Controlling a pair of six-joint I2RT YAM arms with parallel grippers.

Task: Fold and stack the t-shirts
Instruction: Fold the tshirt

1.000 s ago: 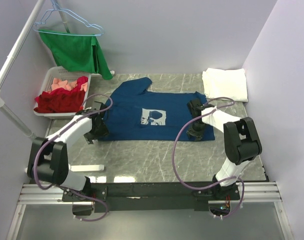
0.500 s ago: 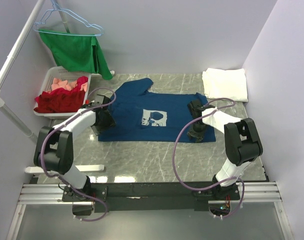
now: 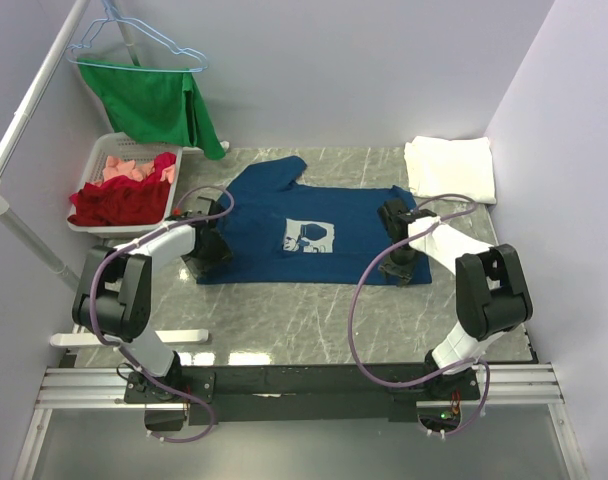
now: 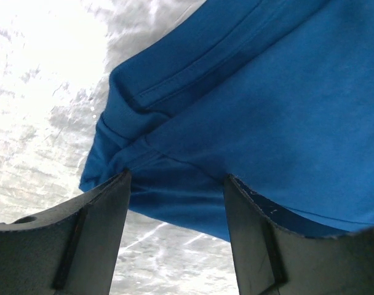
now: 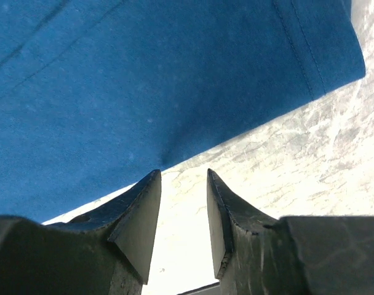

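A navy blue t-shirt (image 3: 274, 225) with a white chest print lies spread flat mid-table. A white t-shirt (image 3: 449, 168) sits folded at the back right. My left gripper (image 3: 206, 246) is low at the navy shirt's left edge. In the left wrist view its fingers (image 4: 95, 227) stand wide apart, and the folded sleeve and hem (image 4: 175, 184) lie between the tips unpinched. My right gripper (image 3: 399, 262) is at the shirt's front right corner. There the right gripper (image 5: 184, 175) is open over bare table, with the hem (image 5: 175, 92) just past its tips.
A white basket (image 3: 96, 158) of red and pink clothes stands at the back left. Above it a green cloth (image 3: 154, 100) hangs on a hanger. A white rail (image 3: 29, 120) slants along the left side. A white strip (image 3: 174, 337) lies near the front left.
My left gripper has moved back and inward from the front left corner onto the shirt's left edge. My right gripper has shifted slightly and opened a little.
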